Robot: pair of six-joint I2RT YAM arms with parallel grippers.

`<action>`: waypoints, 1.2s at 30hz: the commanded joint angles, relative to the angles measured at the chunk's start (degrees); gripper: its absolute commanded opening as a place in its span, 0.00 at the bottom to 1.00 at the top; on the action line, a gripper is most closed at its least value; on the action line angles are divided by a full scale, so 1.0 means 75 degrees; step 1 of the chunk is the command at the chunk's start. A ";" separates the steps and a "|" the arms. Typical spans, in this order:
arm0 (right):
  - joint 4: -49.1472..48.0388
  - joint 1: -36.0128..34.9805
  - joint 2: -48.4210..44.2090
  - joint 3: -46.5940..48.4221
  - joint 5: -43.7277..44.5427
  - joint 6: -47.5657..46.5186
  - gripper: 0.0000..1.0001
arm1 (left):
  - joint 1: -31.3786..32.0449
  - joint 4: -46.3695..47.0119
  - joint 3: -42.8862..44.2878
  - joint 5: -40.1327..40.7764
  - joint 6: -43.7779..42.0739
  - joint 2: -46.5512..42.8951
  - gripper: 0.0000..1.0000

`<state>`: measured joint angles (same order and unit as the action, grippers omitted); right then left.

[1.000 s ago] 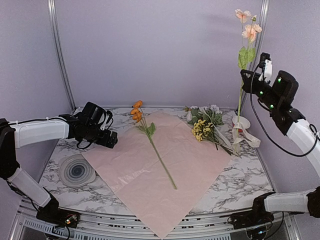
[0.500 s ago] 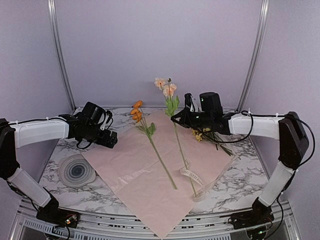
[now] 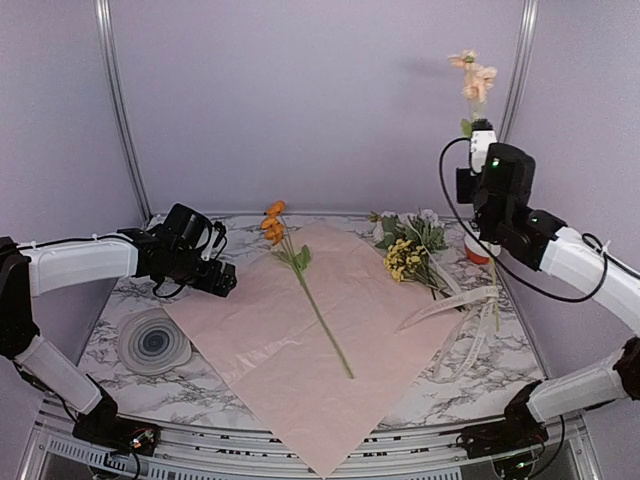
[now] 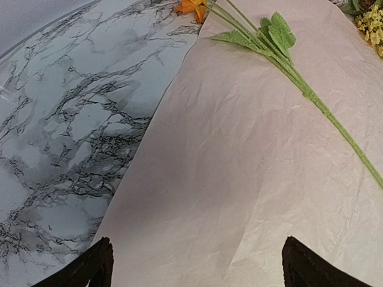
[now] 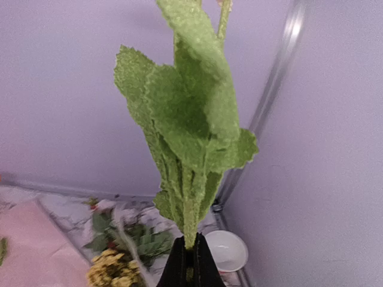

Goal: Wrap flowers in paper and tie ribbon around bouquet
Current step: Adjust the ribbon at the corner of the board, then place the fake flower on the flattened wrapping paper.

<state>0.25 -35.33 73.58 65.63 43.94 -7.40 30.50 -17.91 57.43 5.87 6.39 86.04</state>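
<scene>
Done: one orange flower (image 3: 300, 270) on your paper (image 3: 300, 350).
Right gripper (image 5: 190, 258): clamped on a peach flower (image 3: 473, 75), held high.
Left gripper (image 4: 194, 263): spread wide, empty.
To do: other flowers (image 3: 408, 250), wrapping, ribbon (image 3: 445, 307).

Held flower (image 5: 191, 119) blossoms in full view above; bowl (image 3: 478, 252) mostly behind right arm (image 3: 562, 250).

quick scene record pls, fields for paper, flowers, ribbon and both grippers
paper: spread flat, nothing wrapped
on paper: one orange flower, lying diagonally
left gripper: open, empty, at the paper's left edge
right gripper: shut on a peach flower, held upright in the air
other flowers: heap beside the paper's far right edge
ribbon: loose by the paper's right corner, untied
stage: gathering flowers, no wrapping yet
</scene>
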 commanded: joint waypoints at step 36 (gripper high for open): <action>-0.0209 0.2140 -0.0408 0.0433 -0.7514 0.4315 0.00 | 0.0063 -0.0151 0.0136 0.0114 -0.0119 -0.0016 0.99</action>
<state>-22.06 -12.80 63.68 66.00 -5.96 8.10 30.76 -17.93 57.43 6.52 6.13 86.02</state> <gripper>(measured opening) 0.021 0.992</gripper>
